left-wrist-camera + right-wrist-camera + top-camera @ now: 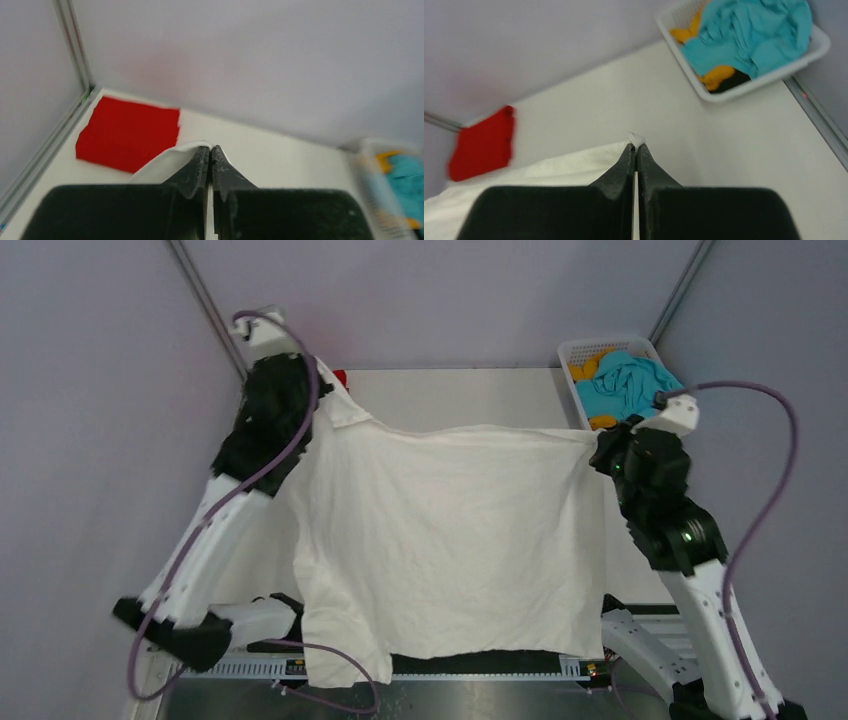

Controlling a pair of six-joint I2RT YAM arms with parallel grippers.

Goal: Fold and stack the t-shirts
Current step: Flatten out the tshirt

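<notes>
The white t-shirt (pixel 440 530) hangs spread above the tabletop (pixel 480 395). The left tool (pixel 210 150) and right tool (pixel 636 147) are each clamped on one upper corner.

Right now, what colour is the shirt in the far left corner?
That shirt is bright red; left wrist view shows it best.
</notes>
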